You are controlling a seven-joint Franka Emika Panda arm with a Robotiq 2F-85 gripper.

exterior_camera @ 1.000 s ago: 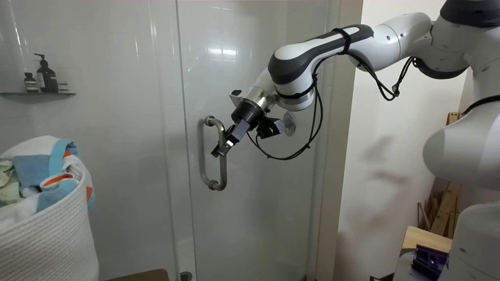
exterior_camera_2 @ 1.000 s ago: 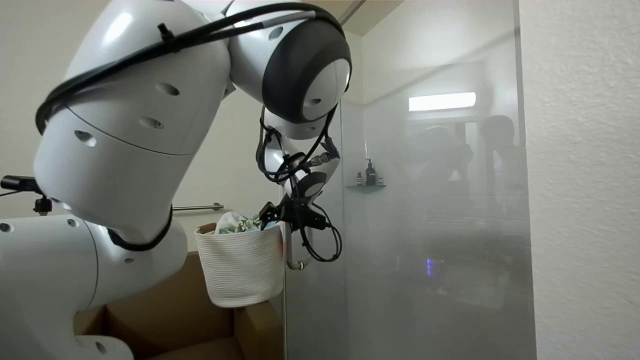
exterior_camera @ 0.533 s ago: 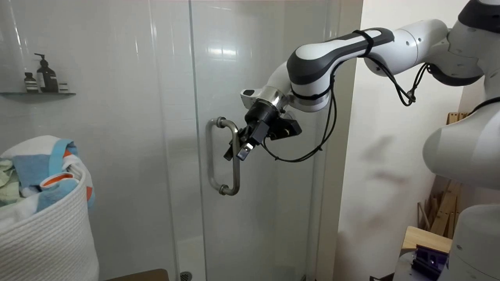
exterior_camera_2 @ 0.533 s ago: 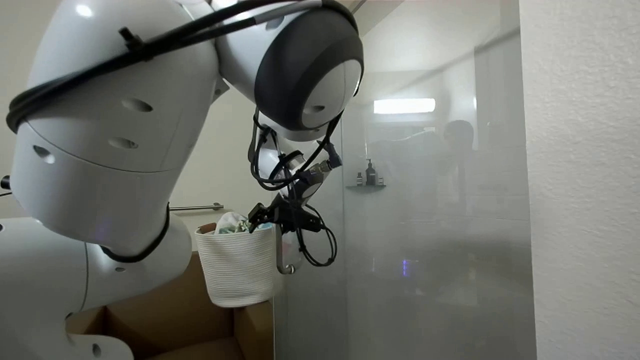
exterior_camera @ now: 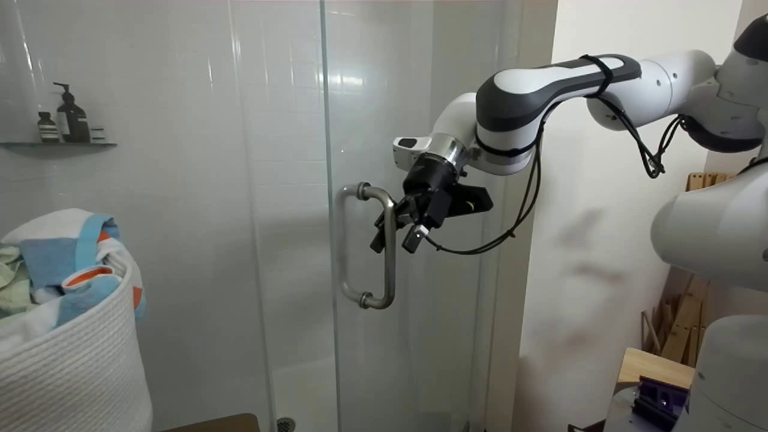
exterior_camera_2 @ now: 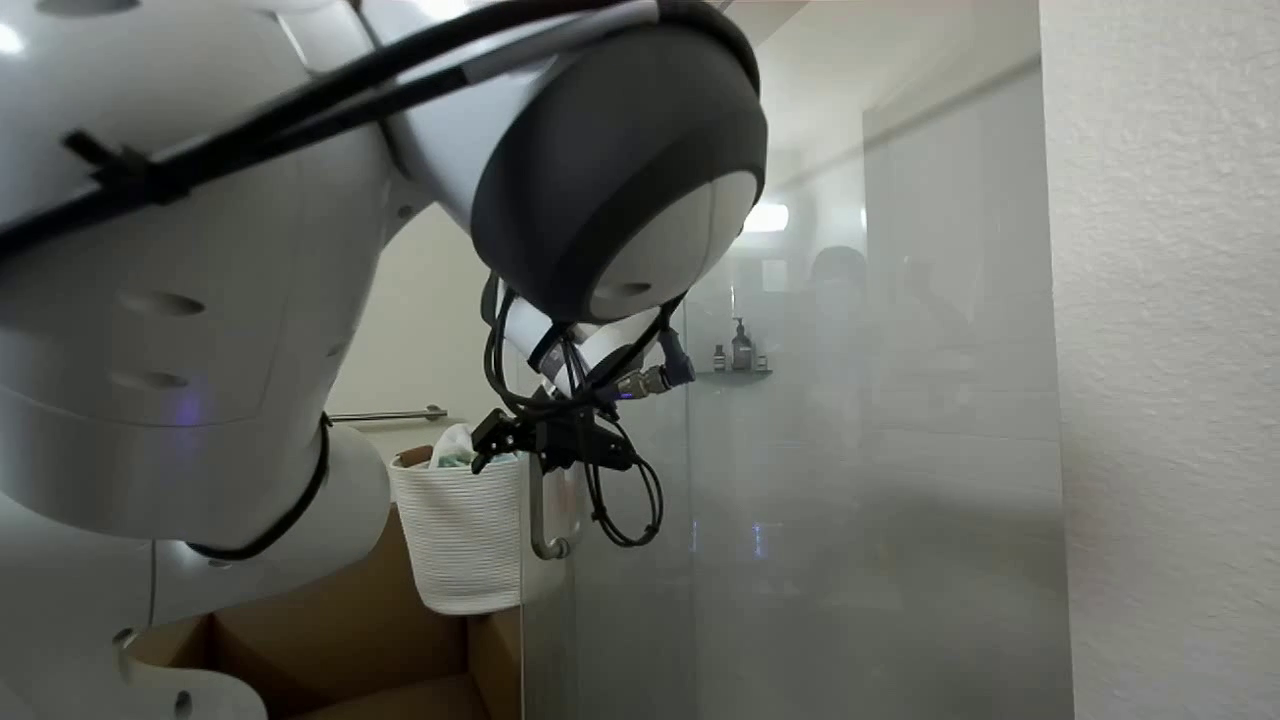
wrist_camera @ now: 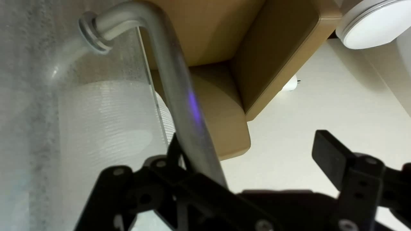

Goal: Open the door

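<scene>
The clear glass shower door (exterior_camera: pixel 444 360) stands ajar, its free edge swung out into the room. It also shows in an exterior view (exterior_camera_2: pixel 620 640). Its silver bar handle (exterior_camera: pixel 390 270) is upright, and shows in an exterior view (exterior_camera_2: pixel 538 510) and the wrist view (wrist_camera: pixel 179 86). My gripper (exterior_camera: pixel 396 243) is open around the bar's upper half. In the wrist view, one finger of the gripper (wrist_camera: pixel 252 152) lies between bar and glass, against or very near the bar. The other finger is well apart on the room side. The bar's upper part is hidden there.
A white woven basket (exterior_camera: pixel 72 366) of towels stands at the left; an exterior view (exterior_camera_2: pixel 455 540) shows it by the door's edge. A brown couch (exterior_camera_2: pixel 370 660) is beside it. A corner shelf (exterior_camera: pixel 60 144) holds bottles. A white wall (exterior_camera_2: pixel 1160 360) flanks the door.
The door's free edge has swung out toward the room, and the gap beside it has widened. The gripper and arm have moved back with the handle. The fingers stay open around the bar.
</scene>
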